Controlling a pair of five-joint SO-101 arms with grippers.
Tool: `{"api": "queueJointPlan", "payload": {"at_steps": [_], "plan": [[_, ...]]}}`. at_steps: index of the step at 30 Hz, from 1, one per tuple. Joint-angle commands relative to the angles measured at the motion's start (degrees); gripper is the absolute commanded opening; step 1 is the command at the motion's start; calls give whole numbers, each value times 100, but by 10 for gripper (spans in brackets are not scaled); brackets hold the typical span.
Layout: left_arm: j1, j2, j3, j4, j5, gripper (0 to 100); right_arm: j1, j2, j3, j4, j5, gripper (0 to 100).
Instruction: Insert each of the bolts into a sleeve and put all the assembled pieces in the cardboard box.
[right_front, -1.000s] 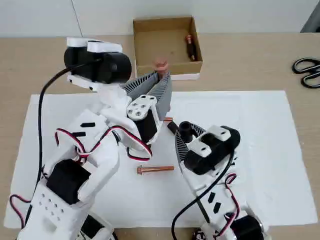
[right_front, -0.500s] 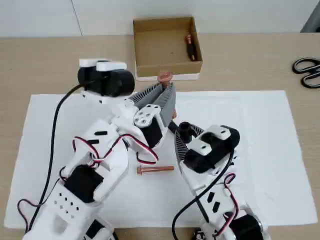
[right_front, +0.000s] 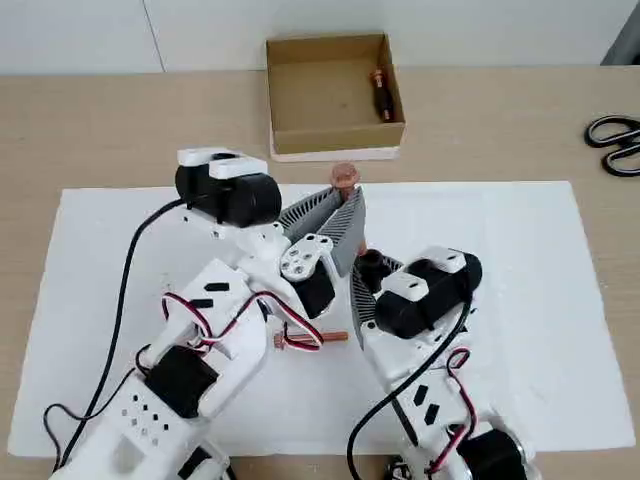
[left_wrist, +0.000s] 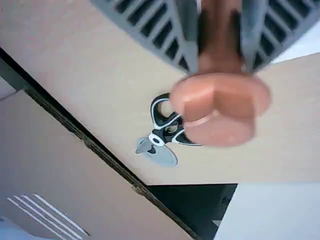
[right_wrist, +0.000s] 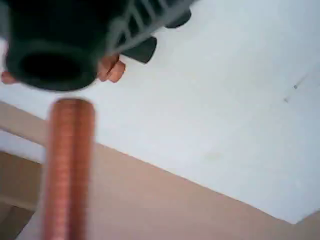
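Over the white sheet (right_front: 520, 300) on the table (right_front: 500, 120), the left gripper (right_front: 343, 200), its arm leaning forward, clamps a copper bolt (right_front: 344, 178); just beside, the right gripper (right_front: 368, 276) pinches a black sleeve (right_front: 371, 262).

- Bolt (left_wrist: 220, 107) up close: coppery metal, the head smooth with a dull sheen, the thread finely ridged.
- Sleeve (right_wrist: 50, 62): black, matt, looks like plastic.
- Left hand (right_front: 343, 197): grey ribbed plastic, matt.
- Cardboard box (right_front: 335, 135): plain brown card, matt.
- Sheet (right_front: 520, 300): white, matt, smooth like paper.
- Worktop (right_front: 500, 120): pale wood look, smooth.
- Scissors (left_wrist: 162, 132): black plastic handles, grey metal blades.
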Motion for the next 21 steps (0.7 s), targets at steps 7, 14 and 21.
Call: {"api": "queueJointPlan", "payload": {"at_steps": [7,14,21], "plan": [[62,-167,-31,-185,0,6,-4,-48,-70,127,-53,4],[176,-132,-4,-149,-9,6,-13,-48,-70,119,-53,4],[229,-132,136,-176,-18,6,-22,-48,-70,127,-53,4]]}}
